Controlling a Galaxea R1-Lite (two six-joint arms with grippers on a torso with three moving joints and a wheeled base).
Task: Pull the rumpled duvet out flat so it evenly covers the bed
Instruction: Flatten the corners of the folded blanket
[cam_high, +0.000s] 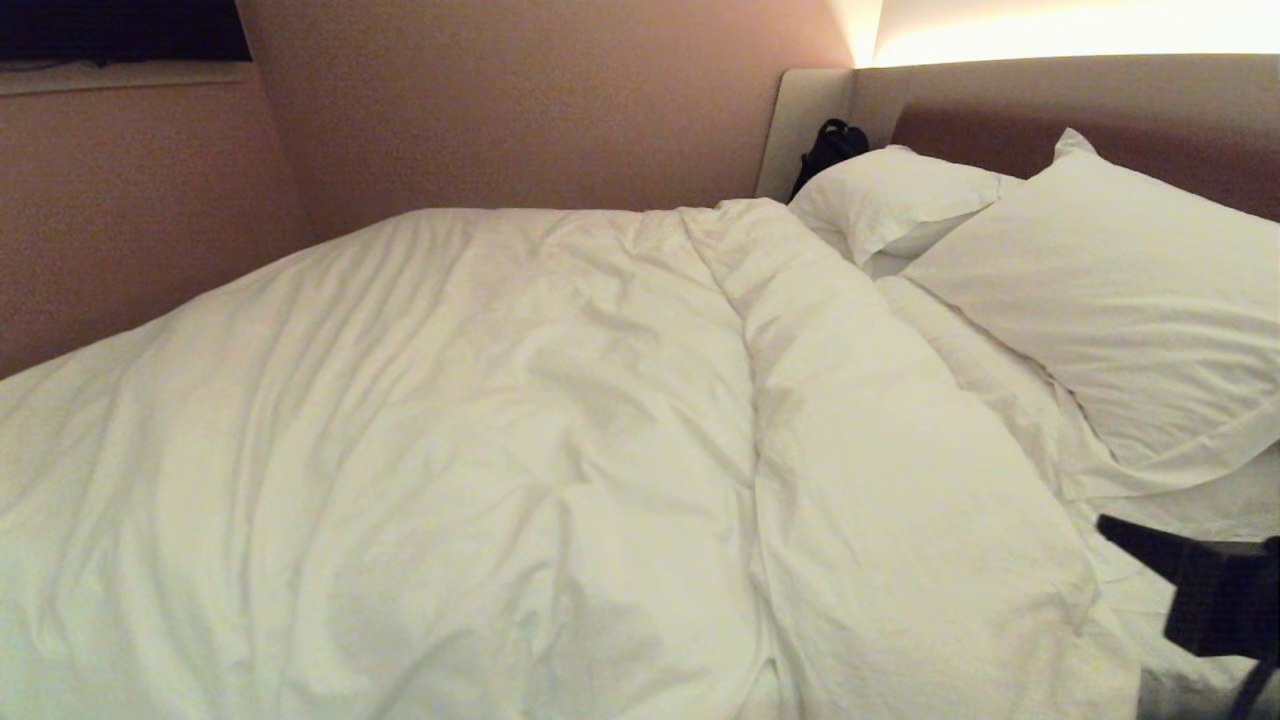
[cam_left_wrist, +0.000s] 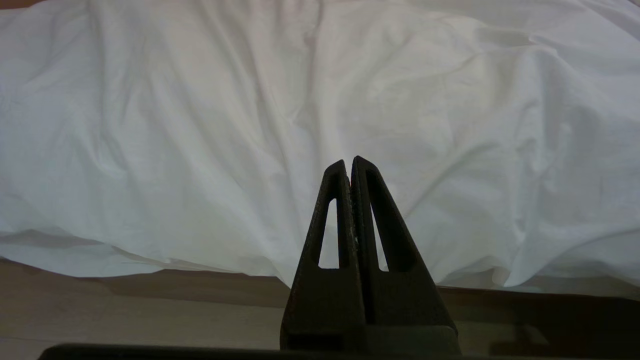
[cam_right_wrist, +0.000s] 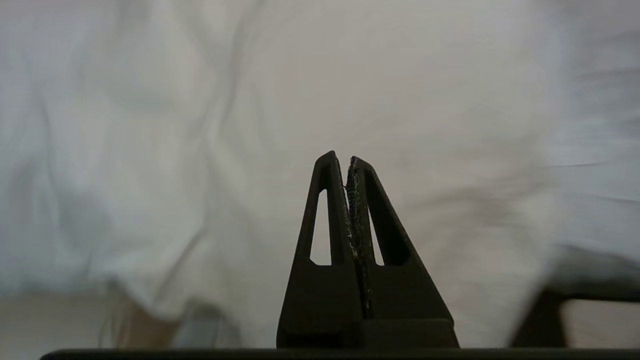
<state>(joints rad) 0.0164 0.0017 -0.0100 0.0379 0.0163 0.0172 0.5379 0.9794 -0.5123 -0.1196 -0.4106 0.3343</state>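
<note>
Pink-walled bedroom, bed (cam_high: 1160, 90) with rumpled duvet (cam_high: 500, 420) bunched below two pillows (cam_high: 1110, 290), right gripper (cam_right_wrist: 347, 159) closed, empty, over duvet's pillow-side edge, left gripper (cam_left_wrist: 349, 161) closed, empty, facing duvet's hanging side

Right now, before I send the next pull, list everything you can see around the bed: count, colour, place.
Puffy quilted duvet: one, white, creased, spread over most of the mattress.
Rectangular pillows: two, white, at the head end, propped against the headboard.
Padded headboard: one, brown and beige, behind the pillows.
Dark bag-like object: one, black, in the corner beside the far pillow.
Wall: pinkish-brown, beyond the bed.
Left gripper: black, shut, facing the duvet's hanging edge.
Right gripper: black, shut, near the pillows.
</note>
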